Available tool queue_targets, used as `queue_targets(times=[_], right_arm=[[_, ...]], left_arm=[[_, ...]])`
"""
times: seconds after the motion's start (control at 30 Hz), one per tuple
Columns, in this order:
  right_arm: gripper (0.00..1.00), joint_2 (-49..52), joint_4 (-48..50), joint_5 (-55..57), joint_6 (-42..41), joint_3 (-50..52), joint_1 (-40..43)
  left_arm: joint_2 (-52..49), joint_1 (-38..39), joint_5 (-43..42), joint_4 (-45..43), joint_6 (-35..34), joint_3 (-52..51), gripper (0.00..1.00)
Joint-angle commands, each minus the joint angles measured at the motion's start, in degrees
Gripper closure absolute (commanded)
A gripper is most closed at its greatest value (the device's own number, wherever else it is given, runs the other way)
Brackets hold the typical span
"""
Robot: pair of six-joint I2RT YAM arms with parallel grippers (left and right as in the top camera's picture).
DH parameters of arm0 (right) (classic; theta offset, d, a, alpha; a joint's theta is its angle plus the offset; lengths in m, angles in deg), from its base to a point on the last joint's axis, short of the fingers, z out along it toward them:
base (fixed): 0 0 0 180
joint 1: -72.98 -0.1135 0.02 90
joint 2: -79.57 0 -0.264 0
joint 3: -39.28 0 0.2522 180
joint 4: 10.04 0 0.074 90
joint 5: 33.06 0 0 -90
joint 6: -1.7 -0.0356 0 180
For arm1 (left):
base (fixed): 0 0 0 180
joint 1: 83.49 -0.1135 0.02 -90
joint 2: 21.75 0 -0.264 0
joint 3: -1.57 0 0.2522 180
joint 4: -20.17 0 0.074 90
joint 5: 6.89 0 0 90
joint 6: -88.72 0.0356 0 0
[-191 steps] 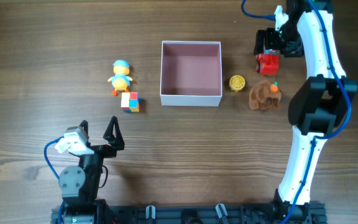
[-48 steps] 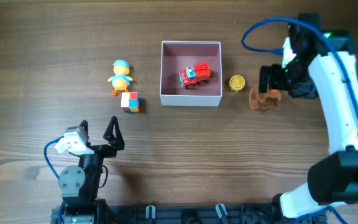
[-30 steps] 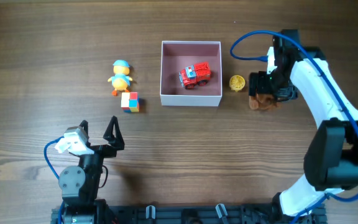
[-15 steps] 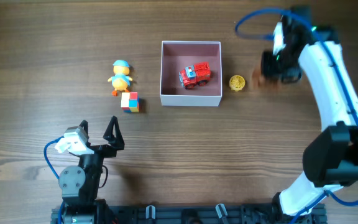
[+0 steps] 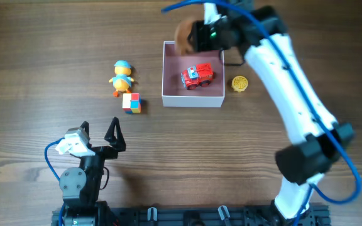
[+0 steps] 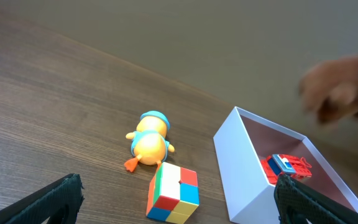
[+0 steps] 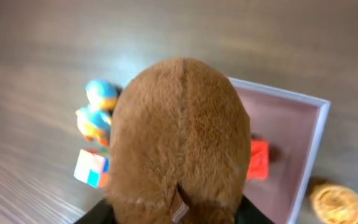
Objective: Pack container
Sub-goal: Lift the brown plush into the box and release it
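Note:
The container (image 5: 192,100) is a shallow white box with a pink inside, and a red toy truck (image 5: 197,75) lies in it. My right gripper (image 5: 198,36) is letting go of a brown plush toy (image 5: 183,34), which hangs in the air over the container's far edge. In the right wrist view the plush (image 7: 179,137) fills the middle and hides my right gripper (image 7: 176,219) almost wholly. To the right of it show the container's rim (image 7: 319,134) and the truck (image 7: 258,158). My left gripper (image 5: 99,135) rests open near the front left, holding nothing.
A yellow duck (image 5: 122,77) and a coloured cube (image 5: 131,102) lie left of the container. A yellow round toy (image 5: 239,83) lies to its right. The left wrist view shows the duck (image 6: 148,140), the cube (image 6: 174,193) and the container's wall (image 6: 244,171).
My right gripper closed on the brown plush, lifted it off the table at the right and carried it left, over the container's far edge. The left arm has not moved.

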Motion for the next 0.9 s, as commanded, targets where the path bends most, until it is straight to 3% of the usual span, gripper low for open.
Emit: queue_targets(times=[0.0,0.13,0.2,0.57,0.63,0.7,0.87], right_arm=[[0.57,3.43,-1.03,0.11,-0.90,-0.94,-0.48],[0.50,4.94,-1.01,0.13,0.98,-0.94,-0.46],[0.40,5.01,-0.66,0.04,1.29,-0.94,-0.46],[0.19,4.98,2.58,-3.76,1.92,-1.42,-0.33],[0.11,4.83,2.14,-3.74,1.90,-2.64,0.39],[0.02,4.24,1.18,-1.73,0.57,-4.57,2.12],[0.01,1.44,-8.11,11.19,-2.27,-6.03,11.67]], left_arm=[[0.24,-0.09,-0.68,-0.02,-0.57,-0.46,0.00],[0.24,-0.09,-0.68,-0.02,-0.57,-0.46,0.00],[0.26,-0.09,-0.68,-0.02,-0.57,-0.46,0.00],[0.24,-0.09,-0.68,-0.02,-0.57,-0.46,0.00],[0.24,-0.09,-0.68,-0.02,-0.57,-0.46,0.00],[0.24,-0.09,-0.68,-0.02,-0.57,-0.46,0.00],[0.24,-0.11,-0.68,-0.02,-0.57,-0.46,0.00]])
